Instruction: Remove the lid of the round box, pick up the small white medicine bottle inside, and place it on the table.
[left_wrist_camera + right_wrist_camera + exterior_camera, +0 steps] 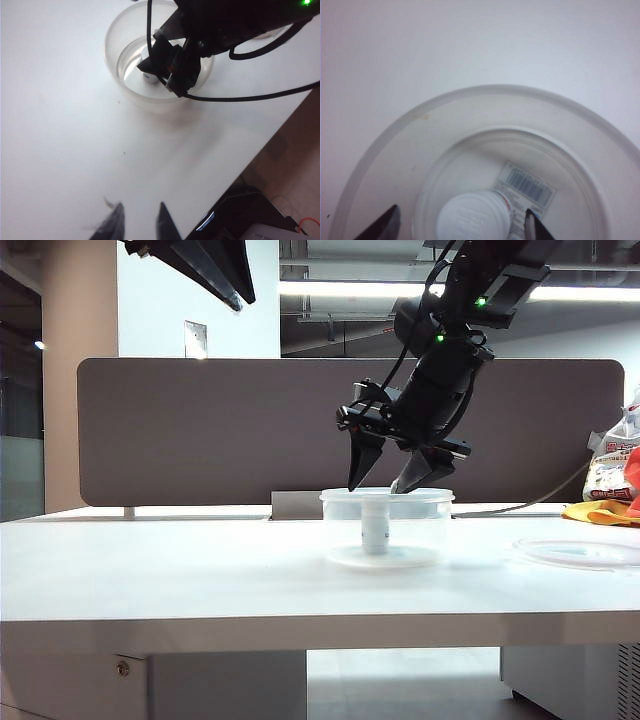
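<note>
Above the round box (387, 515), right gripper (390, 480) spread around the small white medicine bottle (474, 216) standing inside, left gripper (140, 225) narrowly parted, empty, over the table (60, 125); risk of toppling bottle if off-centre.

exterior: table-level, facing partition | wrists: look down; all share round box (387, 525)

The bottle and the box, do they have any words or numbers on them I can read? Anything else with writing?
Sticker with a barcode under the round box, beside the small white medicine bottle: print too small to read.
Bottle cap: raised marks, too blurred to read.
Bottle label: bluish marks, unreadable.
Bag at the table's right edge: red print, too blurred.
Nothing reads clearly.
</note>
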`<state>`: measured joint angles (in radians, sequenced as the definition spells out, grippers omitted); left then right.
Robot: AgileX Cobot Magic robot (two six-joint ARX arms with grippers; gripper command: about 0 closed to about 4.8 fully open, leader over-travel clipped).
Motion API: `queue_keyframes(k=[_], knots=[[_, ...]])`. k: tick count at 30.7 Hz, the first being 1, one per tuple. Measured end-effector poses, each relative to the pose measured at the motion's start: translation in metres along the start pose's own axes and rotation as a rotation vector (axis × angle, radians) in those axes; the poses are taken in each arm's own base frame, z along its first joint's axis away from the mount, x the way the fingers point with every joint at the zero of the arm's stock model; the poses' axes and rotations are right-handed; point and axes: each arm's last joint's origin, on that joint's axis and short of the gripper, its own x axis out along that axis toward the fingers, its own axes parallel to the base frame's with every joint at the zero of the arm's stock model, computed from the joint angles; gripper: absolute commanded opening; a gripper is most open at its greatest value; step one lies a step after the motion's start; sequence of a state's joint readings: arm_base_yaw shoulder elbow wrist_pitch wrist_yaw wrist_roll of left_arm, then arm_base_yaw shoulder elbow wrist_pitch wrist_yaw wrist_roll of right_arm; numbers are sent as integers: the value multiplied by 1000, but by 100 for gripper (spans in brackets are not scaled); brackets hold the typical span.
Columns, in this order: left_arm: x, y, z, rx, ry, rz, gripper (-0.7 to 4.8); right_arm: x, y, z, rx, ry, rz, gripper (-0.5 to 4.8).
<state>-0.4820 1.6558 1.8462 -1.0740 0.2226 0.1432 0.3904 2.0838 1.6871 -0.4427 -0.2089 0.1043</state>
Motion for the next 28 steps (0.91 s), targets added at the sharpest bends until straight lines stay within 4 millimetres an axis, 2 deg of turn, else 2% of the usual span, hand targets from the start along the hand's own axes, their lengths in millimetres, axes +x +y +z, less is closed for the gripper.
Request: queue_keyframes(k=[4,9,17,18,19,28], knots=[[0,0,0,1,-5,1,89,6,-2,-3,6,15,-2,285],[0,0,1,3,-10,1,89,8,-2,-4,7,20,-3,205],[0,0,1,3,-10,1,89,7,-2,-3,7,18,-4,193],[0,0,1,3,-10,1,89,7,-2,-3,7,18,-7,148],[0,0,1,3,-10,1,89,7,-2,-4,7,18,-8,138],[0,0,2,4,-16,2,89,7,-2,-3,6,16,-8,138]])
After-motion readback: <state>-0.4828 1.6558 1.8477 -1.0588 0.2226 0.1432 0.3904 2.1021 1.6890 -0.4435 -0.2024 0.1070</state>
